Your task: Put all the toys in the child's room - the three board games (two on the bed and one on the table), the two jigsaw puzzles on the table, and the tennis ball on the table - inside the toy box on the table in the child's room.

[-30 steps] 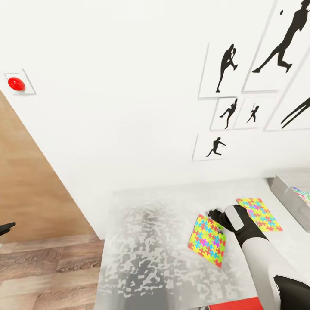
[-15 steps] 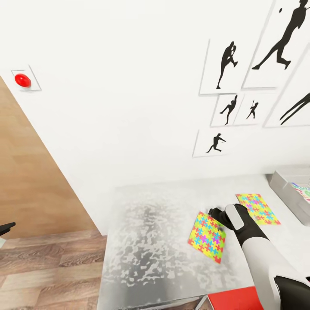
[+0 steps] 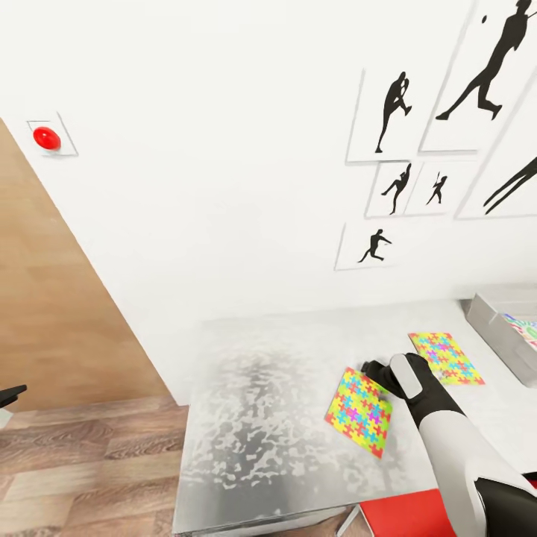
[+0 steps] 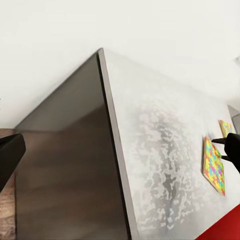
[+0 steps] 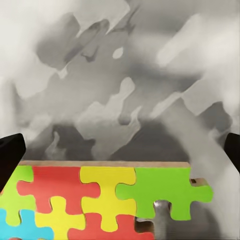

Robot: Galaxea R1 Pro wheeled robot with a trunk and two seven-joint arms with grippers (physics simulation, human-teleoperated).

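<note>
Head view, far left: red button point(image 3: 46, 137) on a small white plate, upper left of the frame, on the white wall. Below it a tan wood panel point(image 3: 52, 313), then plank floor point(image 3: 82, 470) at lower left. A dark tip of the left gripper point(image 3: 11, 393) pokes in at the left edge, low; whether its fingers are apart or together cannot be told. In the left wrist view a dark finger point(image 4: 10, 155) sits at the left edge, facing the dark side of the table.

Centre: table point(image 3: 261, 418) with a mottled pale grey top, against the wall. Near puzzle point(image 3: 359, 411), tilted like a diamond, is held by the right gripper, lifted off the top, at centre-right, low in the frame. The right gripper point(image 3: 375, 371) is at its upper corner, black fingers over the puzzle's edge, white arm running to the lower right corner. In the right wrist view the fingers point(image 5: 10, 155) stand wide apart at both edges of the frame, nothing between them but the puzzle's edge and table top.

Right of that: second puzzle point(image 3: 446, 358) flat on the table, just beside the gripper, apart from the first. Above, black sports prints point(image 3: 395, 112) on the wall, upper right. Far right edge: grey toy box point(image 3: 492, 328) on the table, something colourful printed inside it. Bottom right: red object point(image 3: 403, 514) below the table edge.
</note>
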